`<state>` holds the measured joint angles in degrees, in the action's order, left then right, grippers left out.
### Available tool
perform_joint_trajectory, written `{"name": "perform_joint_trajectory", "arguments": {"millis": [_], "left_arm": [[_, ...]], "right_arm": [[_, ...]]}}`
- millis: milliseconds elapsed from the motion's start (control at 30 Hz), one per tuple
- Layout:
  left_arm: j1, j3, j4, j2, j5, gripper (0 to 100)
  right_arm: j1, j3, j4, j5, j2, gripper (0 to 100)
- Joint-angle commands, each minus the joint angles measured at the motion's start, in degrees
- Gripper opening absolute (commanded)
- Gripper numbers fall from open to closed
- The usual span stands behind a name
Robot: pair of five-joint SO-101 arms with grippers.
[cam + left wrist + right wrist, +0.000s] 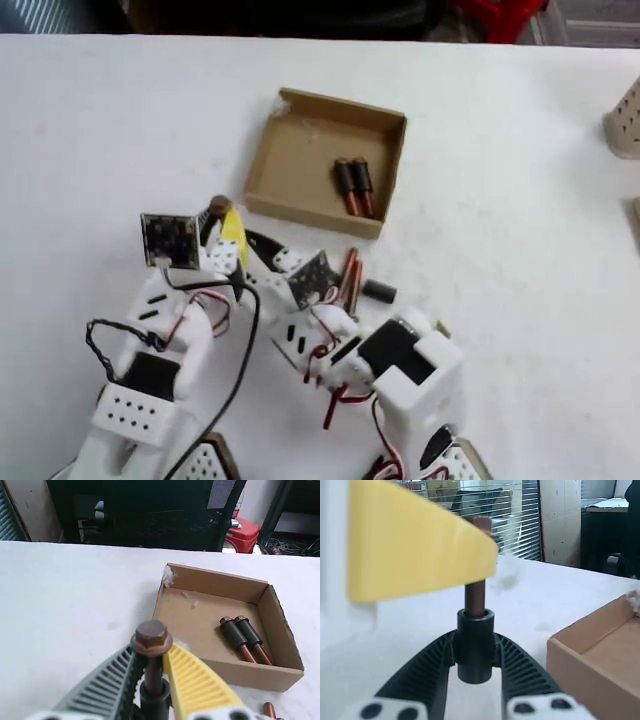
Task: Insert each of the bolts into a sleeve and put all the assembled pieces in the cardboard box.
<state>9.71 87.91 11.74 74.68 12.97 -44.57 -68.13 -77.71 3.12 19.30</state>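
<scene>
The left fingers (192,680), one grey and one yellow, are clamped on the shaft of a copper-coloured bolt (151,636) just under its hex head, holding it upright. The lower end of the bolt sits inside the top of a black sleeve (475,652), with a stretch of bare shaft showing between the yellow finger and the sleeve's rim. The right fingers (420,675), both black, are closed around that sleeve from either side and hold it upright above the desk (520,250).

In the high view both arms meet just in front of the near wall of the cardboard box (320,222), the left arm on the left and the right arm coming in from the lower right. Two assembled pieces (243,640) lie side by side inside the box, against its right wall. Just beside the right arm, two loose bolts (348,280) lie together on the desk, with a loose black sleeve (379,292) next to them.
</scene>
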Motion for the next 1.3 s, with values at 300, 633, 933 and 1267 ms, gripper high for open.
{"name": "perform_joint_trajectory", "arguments": {"millis": [300, 633, 933, 1267], "left_arm": [[0.4, -0.3, 0.4, 1.3, 0.3, 2], [0.4, -0.4, 4.9, 1.5, 0.4, 24], [-0.2, -0.4, 4.8, 1.5, 0.4, 24], [-5.7, -2.5, 5.2, 1.5, 0.4, 25]], "right_arm": [[1.8, 0.4, -1.9, -0.6, -0.9, 1.6], [1.8, 0.4, -1.9, -0.6, -0.9, 1.6], [1.8, 0.4, -1.9, -0.6, -0.9, 1.6], [1.8, 0.4, -1.9, -0.6, -0.9, 1.6]]}}
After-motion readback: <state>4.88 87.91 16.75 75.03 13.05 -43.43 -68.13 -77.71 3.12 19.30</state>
